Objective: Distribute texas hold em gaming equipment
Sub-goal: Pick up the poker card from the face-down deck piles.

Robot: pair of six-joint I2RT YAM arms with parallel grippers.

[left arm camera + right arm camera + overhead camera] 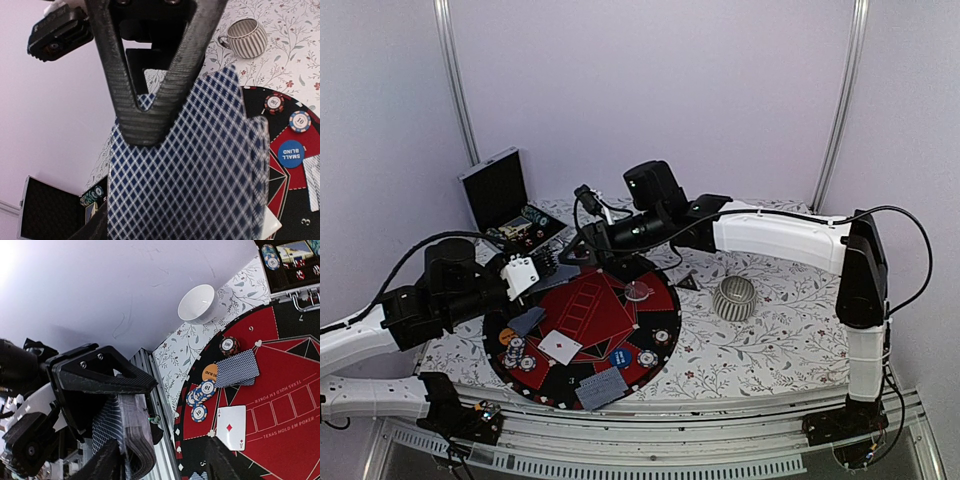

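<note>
Left pincer (542,268) clenched on card deck (200,165); right pincer (162,460) part-open.
Closing askew could drag several cards loose.

**Deck of cards (107,426) held close by**

The left gripper (117,412) clamps the deck just beside one finger of my right gripper (165,447), whose jaws stand apart. On the red mat (280,365) I see a face-up ace of diamonds (231,426), a cluster of chips (201,395), and an orange disc (210,372) touching a face-down card (238,368).

Top camera looks down from behind; both wrist cameras sit close, all sharing the round mat (590,305).
</note>
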